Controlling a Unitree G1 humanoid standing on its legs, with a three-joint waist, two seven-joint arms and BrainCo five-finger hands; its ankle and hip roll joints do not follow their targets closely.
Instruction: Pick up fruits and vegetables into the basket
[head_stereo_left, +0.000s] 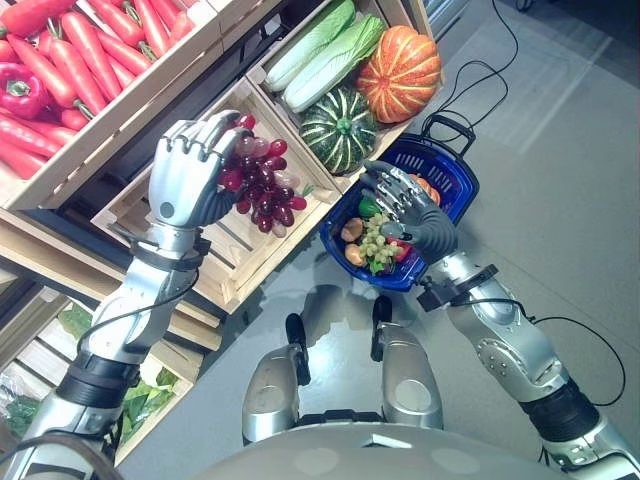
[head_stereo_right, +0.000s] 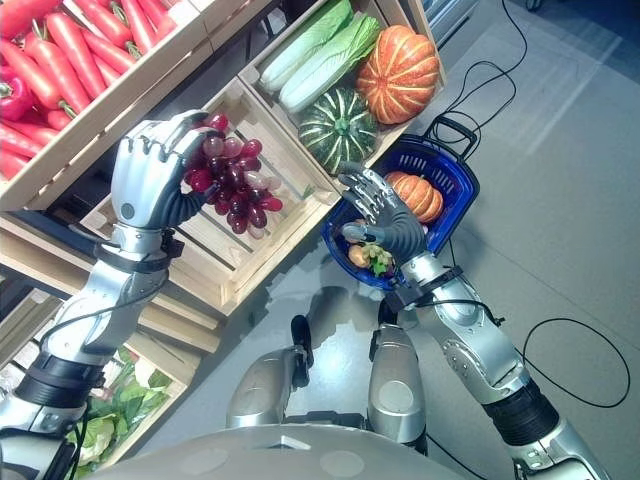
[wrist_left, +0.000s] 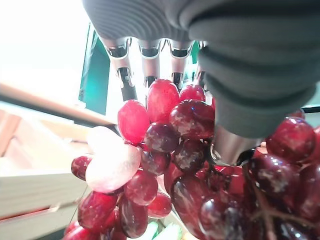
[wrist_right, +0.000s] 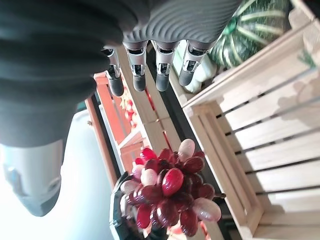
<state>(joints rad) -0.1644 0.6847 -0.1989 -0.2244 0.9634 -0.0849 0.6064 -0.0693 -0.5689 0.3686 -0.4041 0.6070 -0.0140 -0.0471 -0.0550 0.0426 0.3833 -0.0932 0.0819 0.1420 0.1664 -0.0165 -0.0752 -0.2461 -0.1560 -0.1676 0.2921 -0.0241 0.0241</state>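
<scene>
While my left hand clamps grapes at frame centre-left, only head views show the basket under my relaxed right hand.

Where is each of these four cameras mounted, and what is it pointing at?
Left eye: head, looking down at crates and blue basket; both arms show.
Right eye: beside it, same scene.
Left wrist: along the left hand, curled on red grapes.
Right wrist: along the open right hand, facing the crates.
Shared: all show the grapes.

Red grapes dangle in a full bunch from my left hand, above the wooden crate; blue basket sits on the floor, already holding produce.
</scene>
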